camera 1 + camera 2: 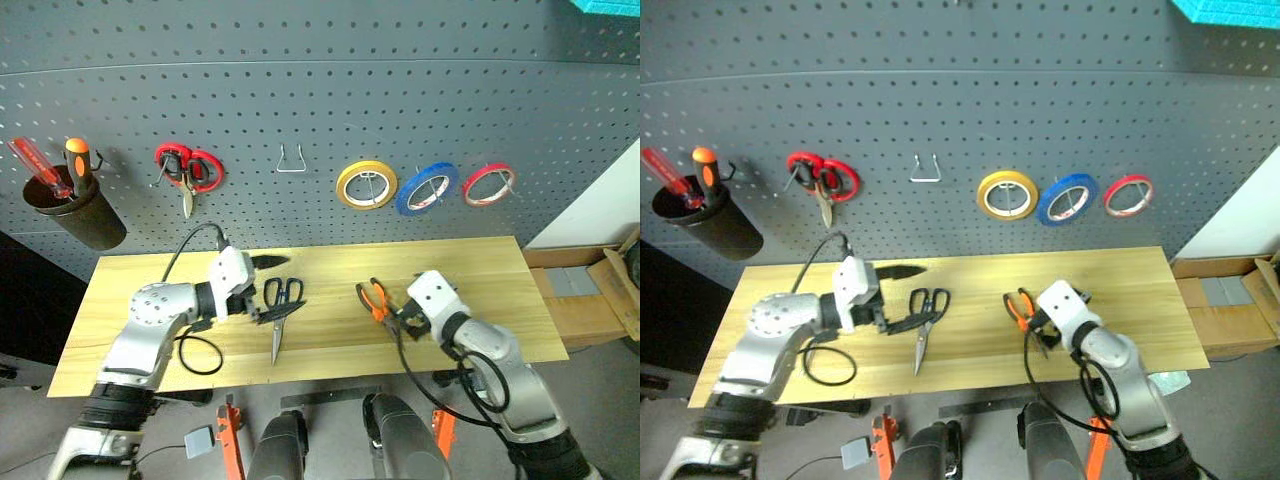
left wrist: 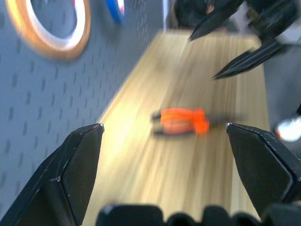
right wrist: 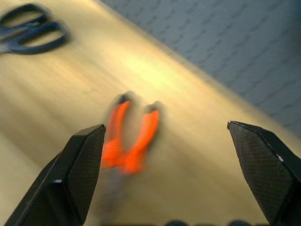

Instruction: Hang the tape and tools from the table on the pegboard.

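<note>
- A yellow ring of tape (image 1: 366,185) hangs on a hook, at nine o'clock from a thin red tape ring (image 1: 488,184).
- Red-handled scissors (image 1: 188,171) hang blades down.
- A dark round cup (image 1: 78,212) at their nine o'clock holds a red screwdriver (image 1: 38,167) and an orange-handled one (image 1: 79,163).
- A bare bent wire hook (image 1: 291,160).
- Brown cardboard boxes (image 1: 600,290) at three o'clock.

On the table (image 1: 150,330), the scissors (image 1: 280,305) lie left of the pliers (image 1: 375,298). Behind, on the pegboard (image 1: 320,110), three tape rolls hang right of an empty hook (image 1: 291,160); the tape (image 1: 427,188) hangs in the middle.
</note>
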